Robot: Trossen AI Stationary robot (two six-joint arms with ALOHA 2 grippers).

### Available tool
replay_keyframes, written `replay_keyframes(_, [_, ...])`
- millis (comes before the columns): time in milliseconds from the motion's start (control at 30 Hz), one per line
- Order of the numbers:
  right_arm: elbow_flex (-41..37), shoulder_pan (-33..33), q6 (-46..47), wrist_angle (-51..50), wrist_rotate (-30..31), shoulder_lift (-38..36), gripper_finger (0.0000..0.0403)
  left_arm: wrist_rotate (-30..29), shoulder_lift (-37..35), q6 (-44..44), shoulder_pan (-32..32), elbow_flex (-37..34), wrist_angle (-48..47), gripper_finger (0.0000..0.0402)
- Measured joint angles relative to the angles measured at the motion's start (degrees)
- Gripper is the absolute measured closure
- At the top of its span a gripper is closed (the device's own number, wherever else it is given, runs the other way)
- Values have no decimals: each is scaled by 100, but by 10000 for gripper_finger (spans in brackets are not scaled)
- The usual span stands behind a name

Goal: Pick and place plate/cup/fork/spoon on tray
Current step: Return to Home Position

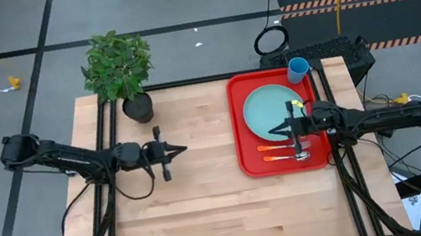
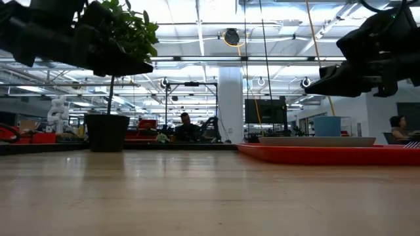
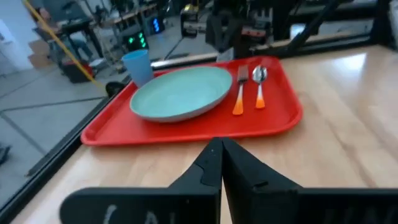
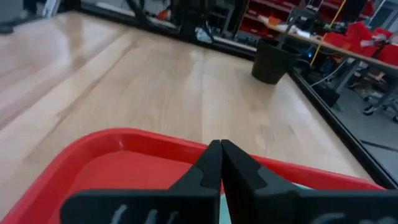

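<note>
Spoon nearest on tray, fork just beyond, parallel; then plate; cup at far corner. Right end effector fingers closed, empty, above plate edge. Left end effector closed, empty, over table.

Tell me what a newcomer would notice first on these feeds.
The red tray at the right of the wooden table, loaded with the turquoise plate, the blue cup in its back corner, and the fork and spoon side by side. The right gripper hangs shut above the tray; the left gripper hangs shut over bare wood, near a potted plant.
</note>
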Motion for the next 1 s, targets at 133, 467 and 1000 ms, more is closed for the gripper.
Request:
replay_keyframes(133, [-236,26,291,487,-2,0,403,140,7,-78,26,-431,507,389])
replay_keyframes(467, [-329,87,593,623,12,-109,403,62,-23,-388,23,-1353,1893,393])
replay_keyframes(1000, [-342,728,1229,-743,777,-1293,403,44,-474,-296,23,-1367,1258,389])
